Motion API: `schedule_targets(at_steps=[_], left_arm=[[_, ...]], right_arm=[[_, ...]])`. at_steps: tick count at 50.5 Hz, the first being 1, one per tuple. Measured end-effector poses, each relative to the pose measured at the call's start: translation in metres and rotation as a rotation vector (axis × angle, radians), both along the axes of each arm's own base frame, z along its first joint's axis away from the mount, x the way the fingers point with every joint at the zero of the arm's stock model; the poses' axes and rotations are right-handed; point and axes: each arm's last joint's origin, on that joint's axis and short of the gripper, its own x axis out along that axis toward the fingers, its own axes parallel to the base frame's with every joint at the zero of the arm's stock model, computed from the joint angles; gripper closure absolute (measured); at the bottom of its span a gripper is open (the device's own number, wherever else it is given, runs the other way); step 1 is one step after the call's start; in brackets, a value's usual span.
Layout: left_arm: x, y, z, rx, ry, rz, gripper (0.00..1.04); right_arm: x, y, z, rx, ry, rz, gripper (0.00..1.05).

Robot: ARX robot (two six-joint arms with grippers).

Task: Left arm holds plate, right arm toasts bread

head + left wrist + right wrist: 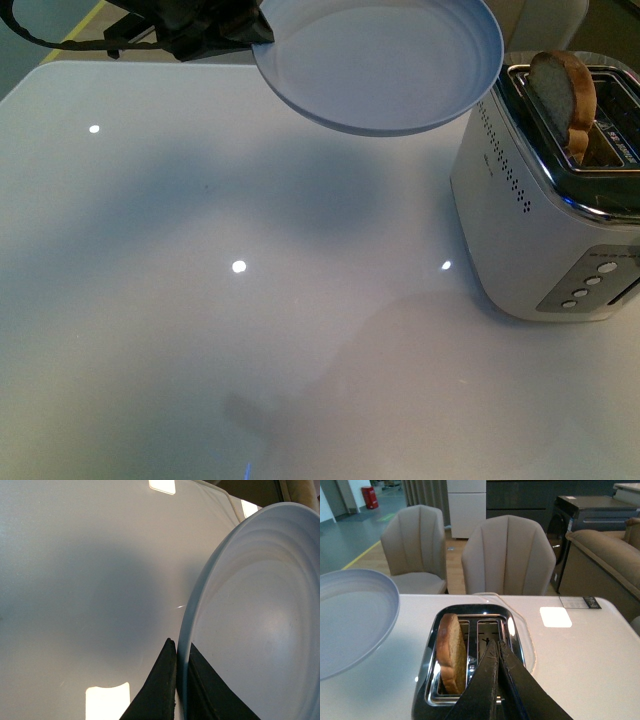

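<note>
The pale blue plate (385,62) hangs in the air above the white table, just left of the toaster (545,190). My left gripper (262,32) is shut on its rim; in the left wrist view the two black fingers (162,680) pinch the plate (260,620) edge between them. A slice of bread (566,95) stands upright in one toaster slot, its top half sticking out. In the right wrist view my right gripper (496,647) is shut with nothing in it, above the other slot beside the bread (452,652). The plate (350,615) shows at the side.
The white table (200,300) stretches in front of me with bright light spots on it. The toaster has a row of round buttons (588,285) on its near end. Beige chairs (507,555) stand beyond the far table edge.
</note>
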Motion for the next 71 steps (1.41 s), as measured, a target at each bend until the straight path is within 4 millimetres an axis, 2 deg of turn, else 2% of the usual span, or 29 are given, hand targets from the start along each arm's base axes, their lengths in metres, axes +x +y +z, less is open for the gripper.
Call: schedule_targets(at_steps=[17, 36, 71], left_arm=[[0.0, -0.001, 0.0, 0.0, 0.0, -0.003, 1.02], [0.0, 0.0, 0.0, 0.0, 0.0, -0.002, 1.02], [0.0, 0.0, 0.001, -0.001, -0.002, -0.002, 1.02]], right_arm=[[-0.029, 0.0, -0.017, 0.0, 0.004, 0.0, 1.03], [-0.05, 0.0, -0.03, 0.0, -0.01, 0.0, 1.03], [-0.07, 0.0, -0.027, 0.0, -0.024, 0.002, 1.03]])
